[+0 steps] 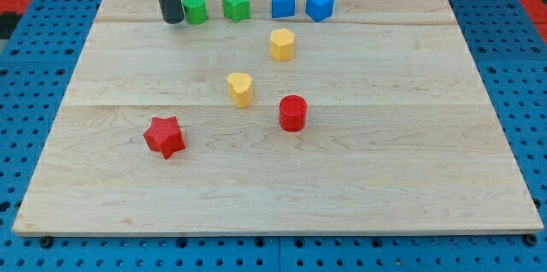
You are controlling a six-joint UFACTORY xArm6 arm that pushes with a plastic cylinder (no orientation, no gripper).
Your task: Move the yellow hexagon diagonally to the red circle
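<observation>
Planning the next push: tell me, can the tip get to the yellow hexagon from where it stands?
Probably yes. My tip sits beside the green circle; bare board lies between it and the yellow hexagon.

Eight blocks sit on the worktop (410,186): two green (196,8), two blue (283,3), two yellow (282,44) and two red (292,113).

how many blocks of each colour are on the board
green: 2, a green round block and a green star
blue: 2, a blue triangle and a blue cube
yellow: 2, a yellow hexagon and a yellow heart
red: 2, a red circle and a red star
total: 8
</observation>
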